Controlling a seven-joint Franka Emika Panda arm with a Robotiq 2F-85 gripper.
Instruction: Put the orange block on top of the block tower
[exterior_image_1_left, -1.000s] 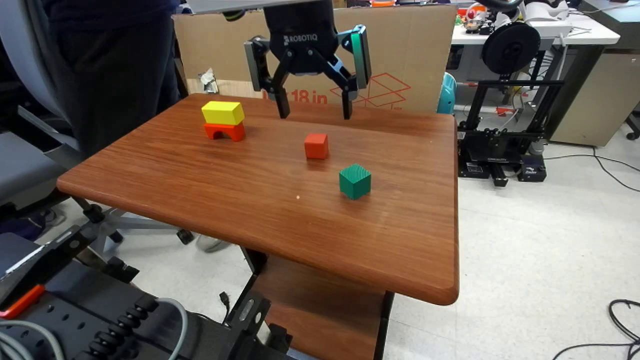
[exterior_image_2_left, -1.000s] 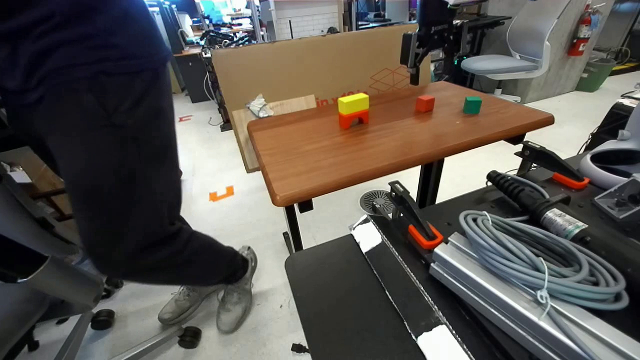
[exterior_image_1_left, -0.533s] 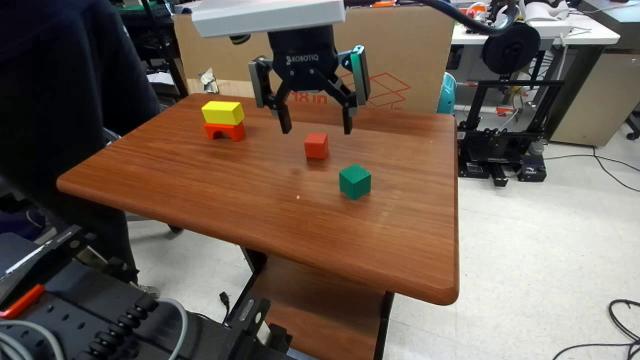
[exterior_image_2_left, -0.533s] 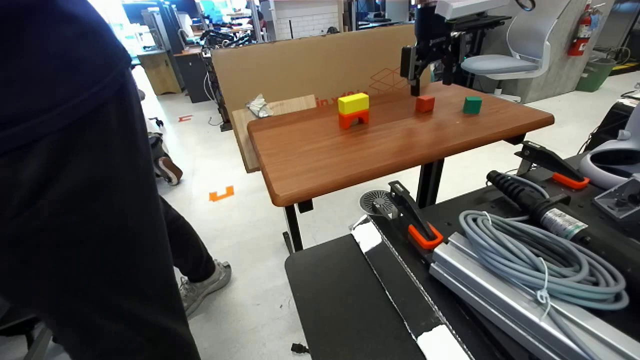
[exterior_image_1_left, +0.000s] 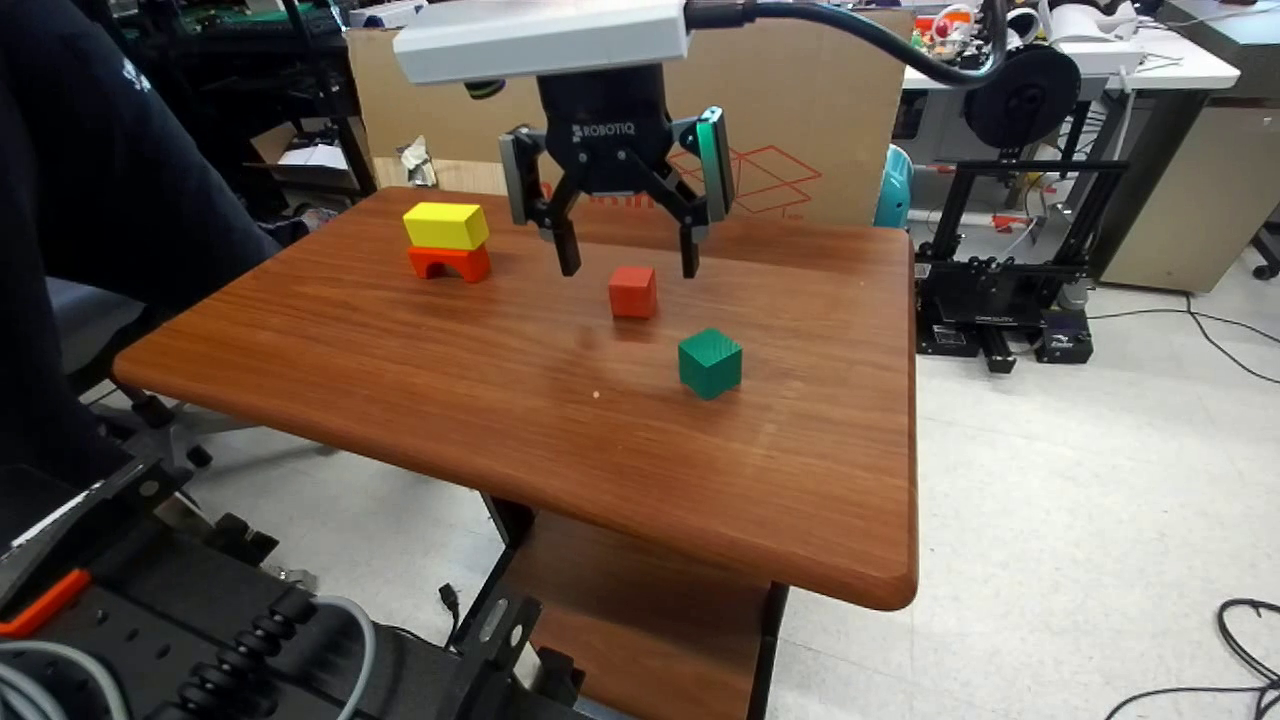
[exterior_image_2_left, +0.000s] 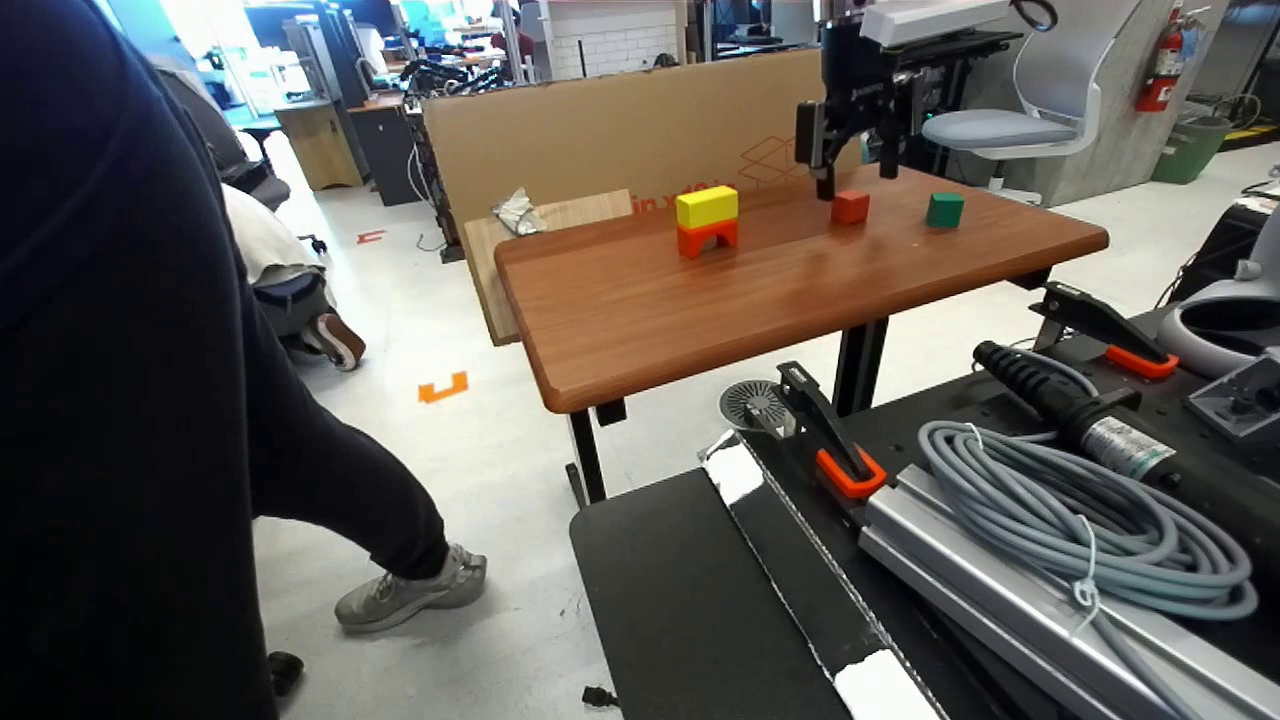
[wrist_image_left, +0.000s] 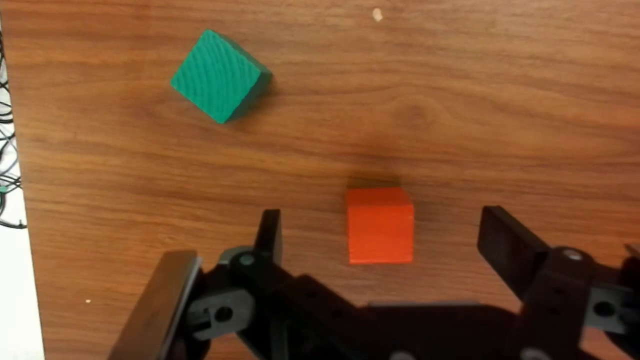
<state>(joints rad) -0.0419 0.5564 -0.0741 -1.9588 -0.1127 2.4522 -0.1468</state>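
Orange block (wrist_image_left: 380, 232) rests on the table (exterior_image_2_left: 640, 310), between the block tower (exterior_image_2_left: 707, 220) and the green cube (exterior_image_1_left: 710, 362), nearer the cube, touching neither. My gripper (exterior_image_1_left: 629, 268) is released: fingers (wrist_image_left: 271, 230) spread wide, grasping nothing, above the tabletop in both exterior views. Wrist view frames the block between my two fingertips (wrist_image_left: 497, 225), gap on each side; exact height over it, can't tell from there.

Tower shows in the exterior views only: yellow block (exterior_image_1_left: 446, 226) lying flat over a red-orange arch (exterior_image_1_left: 450, 256), arch gap visible in each. Wrist view is close in on the two loose pieces. Grain stripes on the green cube's top read clearest from there; cube sits at an angle to my fingers, orange block squarer. Table edge and a strip of pale floor (wrist_image_left: 17, 300) run along the left side of that view.

In an exterior view, ROBOTIQ lettering (exterior_image_1_left: 604, 130) on my body is readable and a green strip (exterior_image_1_left: 708, 160) shows on one finger; black 3D printer (exterior_image_1_left: 1000, 300) stands off past the table. In an exterior view, red fire extinguisher (exterior_image_2_left: 1162, 75) and green bin (exterior_image_2_left: 1190, 150), far back. Both exterior views: person's dark-trousered legs (exterior_image_2_left: 170, 400), cut off by the frame, and a cardboard sheet (exterior_image_2_left: 620, 130) with red print behind the table.
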